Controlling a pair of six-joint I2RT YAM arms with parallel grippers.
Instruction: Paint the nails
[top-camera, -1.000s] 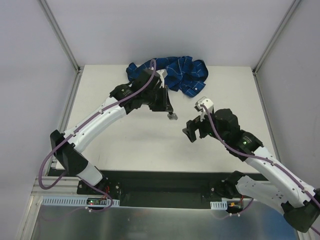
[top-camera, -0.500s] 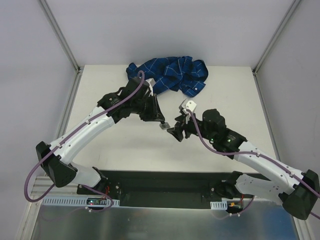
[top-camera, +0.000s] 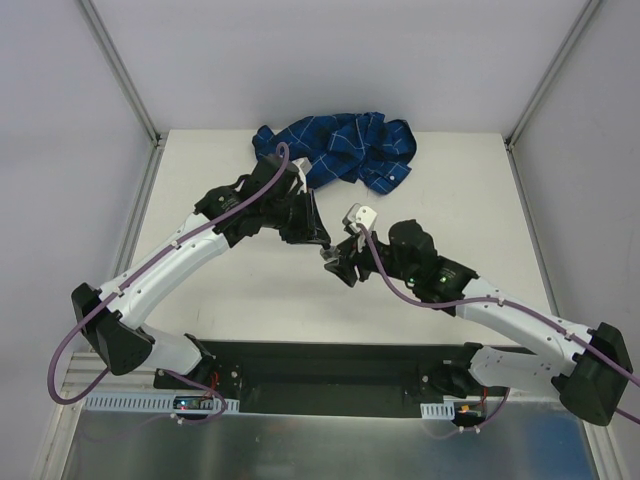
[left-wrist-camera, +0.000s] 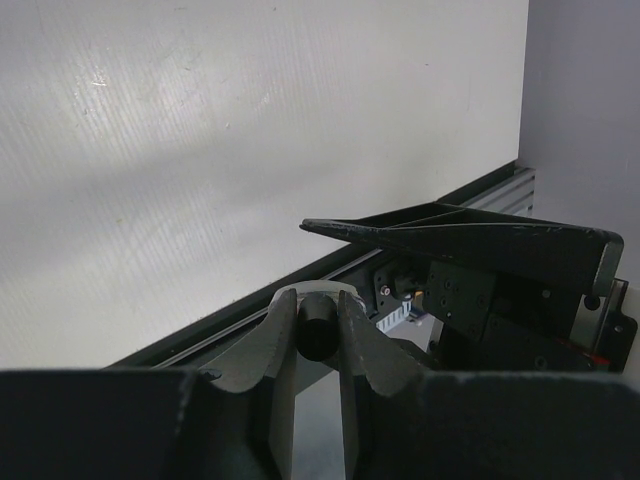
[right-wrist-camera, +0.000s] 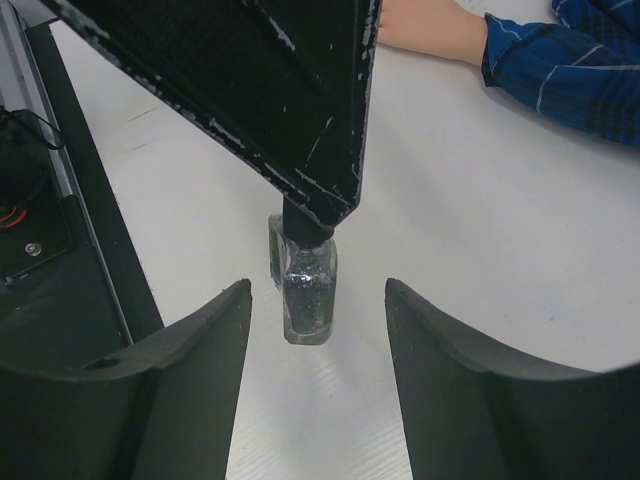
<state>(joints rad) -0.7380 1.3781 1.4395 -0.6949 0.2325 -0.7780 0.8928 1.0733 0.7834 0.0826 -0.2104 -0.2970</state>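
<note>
Both arms meet mid-surface (top-camera: 470, 200) and block the middle: the left gripper (top-camera: 325, 250) clamps the small bottle (right-wrist-camera: 305, 290), with the right gripper's (top-camera: 340, 268) spread jaws flanking it. The blue sleeve (top-camera: 345, 145) crowds the far edge; there is room to the right.

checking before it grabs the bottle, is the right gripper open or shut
Open: the right gripper has its fingers wide apart, flanking the bottle.

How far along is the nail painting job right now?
Early stage. Done: the left gripper is shut on the top of the bottle. In hand: the right gripper is open with a finger on each side of the bottle, likely to grip its body. Left: opening it and all the painting; the dummy hand lies apart, next to its blue sleeve.
</note>
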